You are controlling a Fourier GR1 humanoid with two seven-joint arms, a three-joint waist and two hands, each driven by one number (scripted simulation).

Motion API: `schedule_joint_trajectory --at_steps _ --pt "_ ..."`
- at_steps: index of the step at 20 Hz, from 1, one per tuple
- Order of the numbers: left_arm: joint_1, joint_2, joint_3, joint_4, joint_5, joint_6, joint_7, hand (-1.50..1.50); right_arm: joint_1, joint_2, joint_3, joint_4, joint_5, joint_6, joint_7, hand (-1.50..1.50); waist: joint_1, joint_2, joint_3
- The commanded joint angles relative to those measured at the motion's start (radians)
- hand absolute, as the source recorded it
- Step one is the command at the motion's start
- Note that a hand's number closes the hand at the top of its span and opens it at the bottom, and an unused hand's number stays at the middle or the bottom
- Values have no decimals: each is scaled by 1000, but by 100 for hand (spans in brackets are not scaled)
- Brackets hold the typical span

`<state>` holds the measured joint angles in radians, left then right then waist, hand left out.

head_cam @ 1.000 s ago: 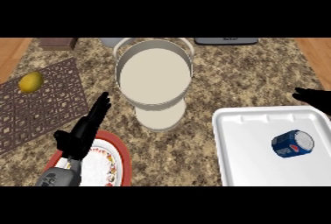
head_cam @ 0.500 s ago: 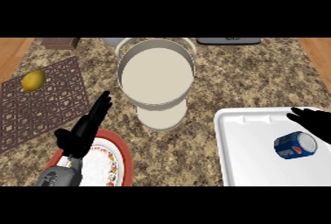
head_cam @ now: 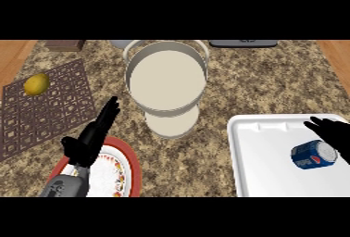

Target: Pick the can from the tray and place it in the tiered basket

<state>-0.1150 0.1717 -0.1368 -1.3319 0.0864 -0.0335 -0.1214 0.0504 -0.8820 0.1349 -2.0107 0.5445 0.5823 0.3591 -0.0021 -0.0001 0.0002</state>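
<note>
Your blue cylindrical soda can (head_cam: 314, 155) lies on its side in the white rectangular plastic tray (head_cam: 263, 157), at its right. The right robot hand (head_cam: 333, 134) hangs just above and behind it, fingers spread; whether it touches the can is unclear. Your left robot hand (head_cam: 92, 136) rests open, fingers straight, over the red-rimmed round plate (head_cam: 123, 169) on the speckled granite table (head_cam: 259, 78).

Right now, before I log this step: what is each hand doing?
Left hand: open, fingers straight, above the red-rimmed plate, holding nothing.
Right hand: open, over the tray right beside the can, not gripping it.
</note>
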Motion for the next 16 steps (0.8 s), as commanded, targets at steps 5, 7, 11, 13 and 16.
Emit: schedule_joint_trajectory --at_steps 5,7,11,13,16 --pt "26 -2 14 -75 -15 -27 61 0 -27 105 -24 194 131 -27 -173 -150 4 0 0" --pt "37 -7 13 -112 -26 -26 84 0 9 126 -51 115 149 20 -119 -150 1 -1 0" --pt "33 -4 42 -55 -25 -57 34 0 -63 208 -25 204 220 17 -87 -150 4 0 0" --pt "-13 -18 61 28 -23 -66 -5 0 0 154 -64 290 255 -47 -219 -150 -1 1 0" --pt "31 -20 55 -56 -27 -65 47 0 26 205 -37 328 328 -102 -258 -150 1 0 0"
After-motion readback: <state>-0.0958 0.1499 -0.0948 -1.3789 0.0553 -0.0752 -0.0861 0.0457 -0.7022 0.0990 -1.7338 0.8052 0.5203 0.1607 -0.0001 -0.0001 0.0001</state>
